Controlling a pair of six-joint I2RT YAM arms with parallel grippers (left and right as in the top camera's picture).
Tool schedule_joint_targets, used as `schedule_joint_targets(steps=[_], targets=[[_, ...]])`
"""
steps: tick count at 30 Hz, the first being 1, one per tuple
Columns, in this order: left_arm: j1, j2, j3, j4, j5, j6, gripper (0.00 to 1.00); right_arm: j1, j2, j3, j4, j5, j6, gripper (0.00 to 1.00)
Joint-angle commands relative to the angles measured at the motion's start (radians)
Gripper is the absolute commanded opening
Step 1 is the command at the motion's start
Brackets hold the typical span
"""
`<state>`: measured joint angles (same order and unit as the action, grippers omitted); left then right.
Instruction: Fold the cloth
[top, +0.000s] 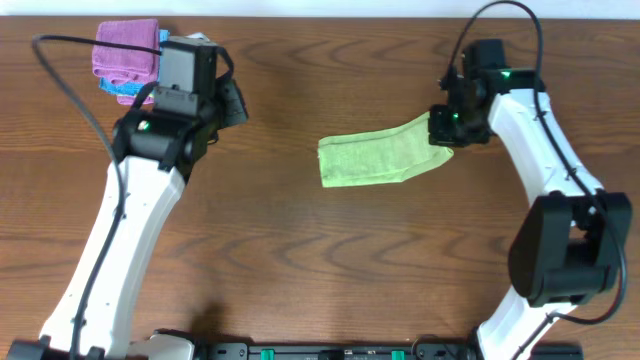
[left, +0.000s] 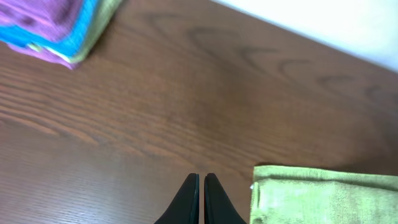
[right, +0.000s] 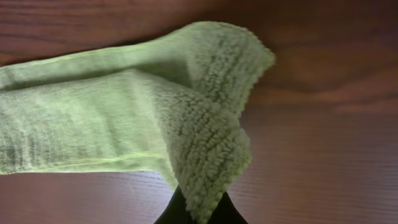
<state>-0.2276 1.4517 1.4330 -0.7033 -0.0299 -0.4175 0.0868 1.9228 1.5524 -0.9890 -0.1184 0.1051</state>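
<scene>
A light green cloth (top: 372, 158) lies in the middle of the wooden table, folded into a long strip. Its right end is lifted off the table. My right gripper (top: 443, 130) is shut on that right end; in the right wrist view the green cloth (right: 124, 118) bunches up between the jaws (right: 200, 211). My left gripper (top: 234, 103) is shut and empty, to the left of the cloth and apart from it. In the left wrist view its closed jaws (left: 200, 186) hover over bare wood, with the cloth's left edge (left: 311, 196) at the lower right.
A stack of folded cloths, pink (top: 127, 49) on top of blue (top: 122, 88), sits at the far left corner of the table; it also shows in the left wrist view (left: 46, 25). The white wall edge lies beyond the table's far side.
</scene>
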Motion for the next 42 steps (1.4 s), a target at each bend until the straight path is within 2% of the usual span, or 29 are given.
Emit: schedule_joint_targets(steps=[1,7,13,14,16,18,22,25,28,30,31,32,34,36,39,42], targets=[[0.0,-0.031,0.006,-0.011,-0.032,0.014,0.06,0.121,0.046,-0.006,0.031,0.09,-0.016,0.01],[0.0,-0.06,0.006,-0.064,-0.029,0.014,0.06,0.32,0.137,-0.006,0.131,0.131,0.014,0.01],[0.0,-0.059,0.006,-0.089,-0.029,0.014,0.07,0.431,0.143,-0.006,0.182,0.2,0.014,0.01],[0.0,-0.059,0.006,-0.09,-0.029,0.014,0.07,0.439,0.145,-0.006,0.185,0.193,0.014,0.1],[0.0,-0.059,0.006,-0.091,-0.03,0.014,0.07,0.451,0.146,-0.006,0.201,0.095,0.013,0.4],[0.0,-0.059,0.006,-0.091,-0.035,0.014,0.09,0.462,0.145,0.004,0.22,-0.122,0.013,0.45],[0.0,-0.056,0.002,-0.093,-0.101,0.014,0.09,0.457,0.145,0.016,0.254,-0.425,-0.026,0.41],[0.0,-0.04,0.001,-0.094,-0.115,0.014,0.1,0.42,0.143,0.031,0.238,-0.429,-0.036,0.4],[0.0,0.003,-0.013,-0.092,-0.065,0.01,0.11,0.347,0.138,0.077,0.174,-0.431,-0.037,0.37],[0.0,0.05,-0.035,-0.082,0.004,0.01,0.22,0.294,0.126,0.113,0.127,-0.423,-0.084,0.33],[0.0,0.076,-0.051,-0.068,0.048,0.01,0.29,0.273,0.118,0.125,0.11,-0.397,-0.093,0.14],[0.0,0.105,-0.074,-0.045,0.102,0.01,0.35,0.251,0.108,0.131,0.099,-0.353,-0.092,0.01],[-0.002,0.174,-0.126,0.019,0.224,0.01,0.58,0.205,0.088,0.131,0.08,-0.261,-0.092,0.01],[-0.004,0.238,-0.166,0.077,0.334,0.01,0.71,0.172,0.087,0.129,0.056,-0.169,-0.092,0.01],[-0.012,0.308,-0.188,0.122,0.428,0.01,0.89,0.142,0.09,0.105,0.051,-0.1,-0.092,0.01],[-0.044,0.38,-0.196,0.175,0.457,0.01,0.97,0.117,0.092,0.063,0.069,-0.048,-0.08,0.01]])
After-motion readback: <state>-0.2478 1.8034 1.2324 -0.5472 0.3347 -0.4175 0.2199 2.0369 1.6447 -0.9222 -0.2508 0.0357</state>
